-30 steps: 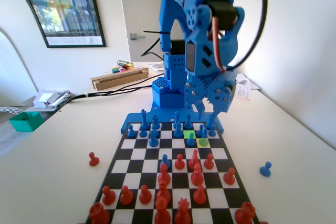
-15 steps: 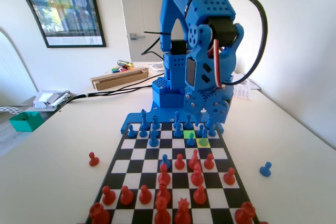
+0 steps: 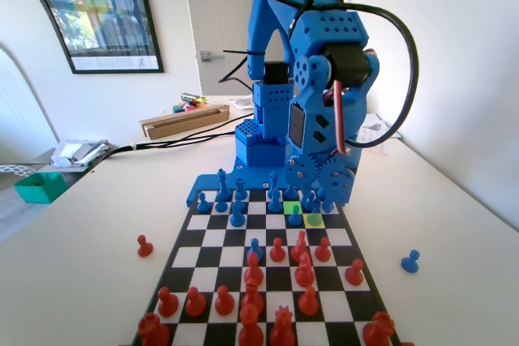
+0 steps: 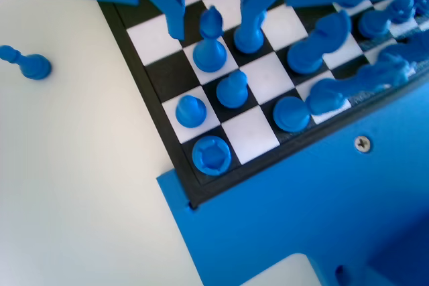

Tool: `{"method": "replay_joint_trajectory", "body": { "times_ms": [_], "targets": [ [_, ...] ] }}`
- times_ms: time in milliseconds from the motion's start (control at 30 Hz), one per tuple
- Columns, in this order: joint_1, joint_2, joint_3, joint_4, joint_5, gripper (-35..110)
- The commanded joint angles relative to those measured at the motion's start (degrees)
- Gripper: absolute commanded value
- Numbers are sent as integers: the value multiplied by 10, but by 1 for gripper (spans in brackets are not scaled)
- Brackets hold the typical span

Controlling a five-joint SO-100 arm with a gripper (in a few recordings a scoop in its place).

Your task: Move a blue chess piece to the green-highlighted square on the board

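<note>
**Approach stage — nothing lifted yet**

Your gripper [image 4: 213, 21] hangs low over the blue back ranks, jaws apart, closed on nothing; in the wrist view a tall blue piece [image 4: 210, 43] stands between the two jaws, neither one plainly touching it — from this angle you cannot tell whether contact is made.

In the fixed view the green square [image 3: 293, 207] lies near the far right of the board [image 3: 212, 238], with the yellow square [image 3: 315, 219] diagonally beside it on the near right; a blue piece [image 3: 295, 215] appears to stand at or just in front of the green, though the low angle leaves its exact square unsure; the arm's bulk hides the jaws here.

Judgement: the task is early; no piece is gripped or raised, so the grasp, the lift, the carry and the set-down all look to be left. Neighbours crowd the spot — a pawn [image 4: 232, 90] just behind, others beside; you'll want a clean close so as not to knock them.

A stray blue pawn [image 4: 27, 63] sits off the board.
</note>
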Motion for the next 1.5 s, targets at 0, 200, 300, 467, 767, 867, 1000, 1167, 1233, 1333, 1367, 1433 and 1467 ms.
{"method": "replay_joint_trajectory", "body": {
  "times_ms": [0, 200, 300, 467, 767, 867, 1000, 1167, 1233, 1333, 1367, 1433, 1467],
  "targets": [
    [-11, 5, -28, -4, -10, 14],
    [-21, -5, -30, -10, -11, 14],
    [-25, -8, -27, -12, -11, 13],
    [-28, -8, -19, -14, -12, 13],
    [-25, -6, -5, -14, -24, 12],
    [-24, -6, 1, -15, -28, 12],
    [-19, -6, 9, -18, -36, 12],
    [-11, -6, 12, -21, -45, 11],
    [-9, -5, 11, -21, -47, 10],
    [-4, -5, 11, -20, -51, 9],
    [-4, -5, 10, -20, -52, 8],
    [-1, -5, 5, -18, -54, 6],
    [0, -5, 4, -18, -54, 5]
  ]
}}
